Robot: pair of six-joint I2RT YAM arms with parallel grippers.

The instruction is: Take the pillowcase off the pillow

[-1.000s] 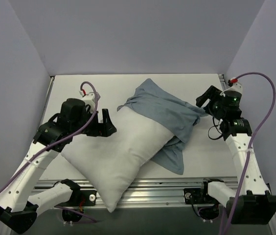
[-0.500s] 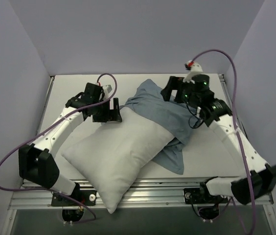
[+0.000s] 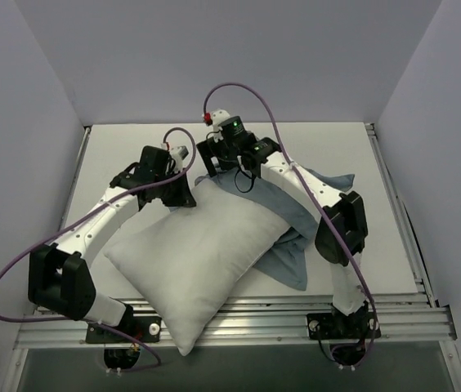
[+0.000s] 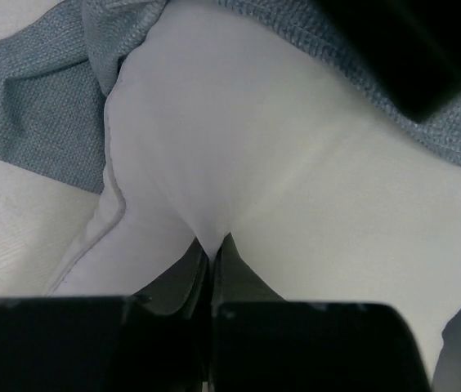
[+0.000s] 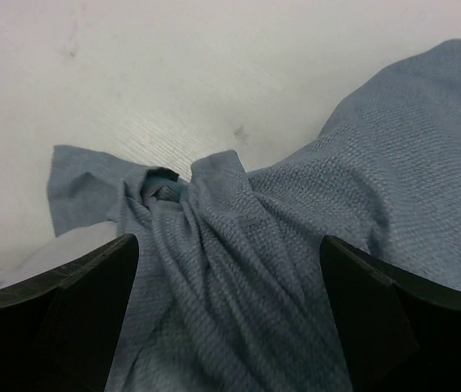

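Left tool (image 4: 212, 245): closed, nipping a small fold of the pillow's white fabric at its far-left corner.
Pillow (image 3: 198, 261): lies diagonally on the bench (image 3: 116, 143), mostly bare, with its near corner over the front edge.
Right tool (image 5: 226, 245): fingers spread wide above the twisted bunch of cloth at the pillow's far end, gripping nothing.
Pillowcase (image 3: 288, 265): blue-grey, rucked over the pillow's far-right part and trailing onto the bench beside it.
Risk, left anchor: the pinch is shallow, so a hard pull from the other side could slip the fabric free and drag the pillow along with its cover.
Risk, right grasp: closing deep into the bunch may catch pillow fabric together with the cover, so that nothing separates.
Risk, front edge: any slide nearward could tip the overhanging pillow off.
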